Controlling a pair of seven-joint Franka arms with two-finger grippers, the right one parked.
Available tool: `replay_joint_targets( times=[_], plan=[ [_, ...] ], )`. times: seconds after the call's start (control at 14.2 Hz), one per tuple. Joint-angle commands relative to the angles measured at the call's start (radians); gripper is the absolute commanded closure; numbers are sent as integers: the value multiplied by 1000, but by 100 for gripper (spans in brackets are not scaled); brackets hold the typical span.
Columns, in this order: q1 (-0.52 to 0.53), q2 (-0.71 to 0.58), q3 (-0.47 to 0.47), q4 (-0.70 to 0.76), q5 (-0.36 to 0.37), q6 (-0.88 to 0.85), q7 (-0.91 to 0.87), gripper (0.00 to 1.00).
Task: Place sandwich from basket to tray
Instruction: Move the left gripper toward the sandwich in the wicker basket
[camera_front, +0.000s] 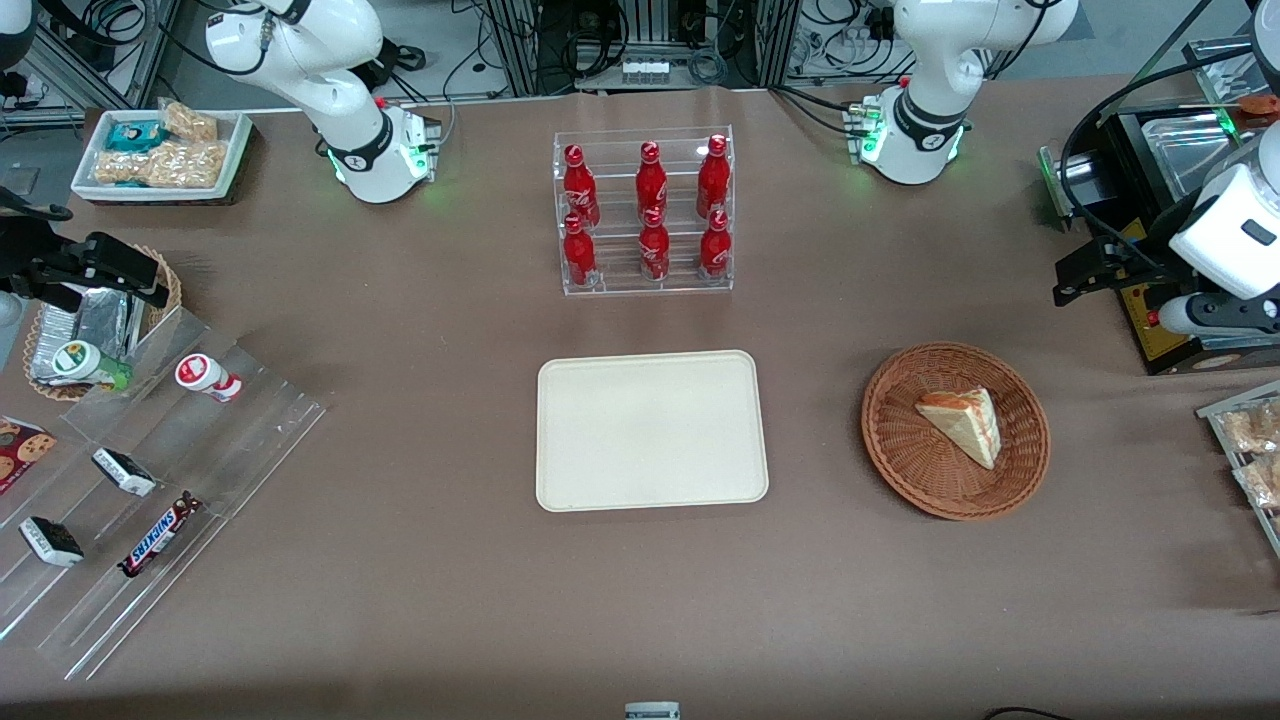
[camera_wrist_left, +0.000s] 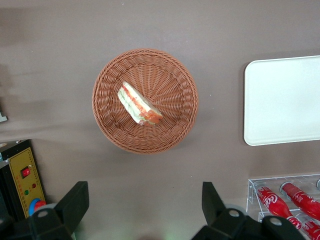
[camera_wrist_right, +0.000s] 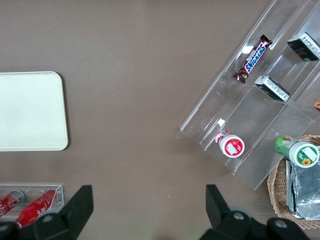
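Jaws spread wide on the gripper (camera_wrist_left: 142, 210), holding nothing, high at the front view's right edge, only finger ends and mount visible from the wrist. Sandwich (camera_front: 962, 424) lying in the basket (camera_front: 898, 445), filling stripe half turned away. Bare brown table all round the basket; tray (camera_front: 651, 430) well apart, mid-frame.

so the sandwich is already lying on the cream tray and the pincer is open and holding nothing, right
Not quite. The front view shows the sandwich lying in the basket; the tray is bare. The rest holds: the pincer is open above the table, holding nothing.
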Motion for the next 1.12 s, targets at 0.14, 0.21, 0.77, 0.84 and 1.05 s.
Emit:
replay_joint_targets(
  times=[0.14, 0.21, 0.77, 0.84, 1.05],
  plan=[
    [1, -30, 4, -20, -6, -10, -7, 0],
    [1, -30, 9, -20, -6, -10, -7, 0],
    [1, -3, 9, -23, -6, -14, -10, 0],
    [1, 16, 9, -23, -6, -14, -10, 0],
    [2, 65, 10, -64, 0, 22, -12, 0]
  ],
)
